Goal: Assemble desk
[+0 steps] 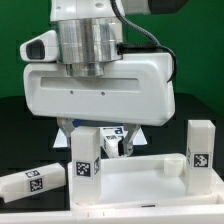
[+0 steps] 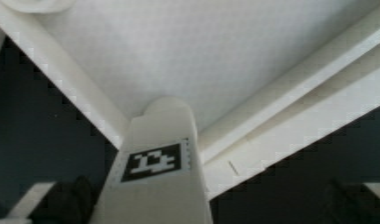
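Note:
The white desk top (image 1: 150, 187) lies flat at the front of the black table. One tagged leg (image 1: 84, 157) stands upright at its corner on the exterior view's left. A second leg (image 1: 200, 148) stands upright at the right corner. A third leg (image 1: 34, 181) lies on the table at the left. My gripper (image 1: 100, 135) hangs over the first leg, open, with its fingers on either side. In the wrist view the leg (image 2: 160, 165) rises between the dark fingers (image 2: 48, 202), with a wide gap on one side, and the desk top (image 2: 205, 60) lies behind it.
Another tagged white part (image 1: 119, 140) shows behind the first leg, under my hand, mostly hidden. The arm's broad white hand (image 1: 95, 88) blocks the middle of the exterior view. A green wall stands behind the table.

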`<action>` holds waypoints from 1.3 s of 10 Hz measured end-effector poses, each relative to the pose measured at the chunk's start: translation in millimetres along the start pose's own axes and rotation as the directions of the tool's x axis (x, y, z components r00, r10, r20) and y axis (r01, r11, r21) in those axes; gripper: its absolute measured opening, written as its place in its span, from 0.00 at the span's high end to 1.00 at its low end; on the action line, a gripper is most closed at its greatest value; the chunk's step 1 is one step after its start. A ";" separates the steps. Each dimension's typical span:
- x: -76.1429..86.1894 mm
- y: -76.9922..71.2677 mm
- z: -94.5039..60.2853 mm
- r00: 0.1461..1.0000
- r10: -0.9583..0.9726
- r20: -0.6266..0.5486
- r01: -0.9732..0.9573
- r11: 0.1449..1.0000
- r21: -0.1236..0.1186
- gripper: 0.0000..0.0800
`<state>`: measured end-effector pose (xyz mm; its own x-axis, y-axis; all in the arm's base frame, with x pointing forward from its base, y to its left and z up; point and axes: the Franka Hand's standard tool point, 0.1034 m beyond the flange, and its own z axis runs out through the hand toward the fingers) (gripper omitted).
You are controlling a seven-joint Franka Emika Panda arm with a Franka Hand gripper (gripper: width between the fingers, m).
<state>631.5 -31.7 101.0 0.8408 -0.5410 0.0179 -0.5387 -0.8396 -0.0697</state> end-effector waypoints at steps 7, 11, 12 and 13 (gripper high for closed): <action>0.3 7.9 0.6 0.883 0.469 0.010 -0.469 0.883 -0.014 0.64; 3.1 -1.6 -2.9 0.361 0.929 0.083 -0.933 0.361 0.017 0.64; 3.3 -1.9 -1.7 0.320 0.944 0.079 -0.947 0.319 0.025 0.64; 3.7 -1.6 -1.7 0.252 0.964 0.079 -0.968 0.252 0.021 0.64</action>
<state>635.4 -32.4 102.8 -0.3031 -0.9424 -0.1411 -0.9480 0.3133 -0.0557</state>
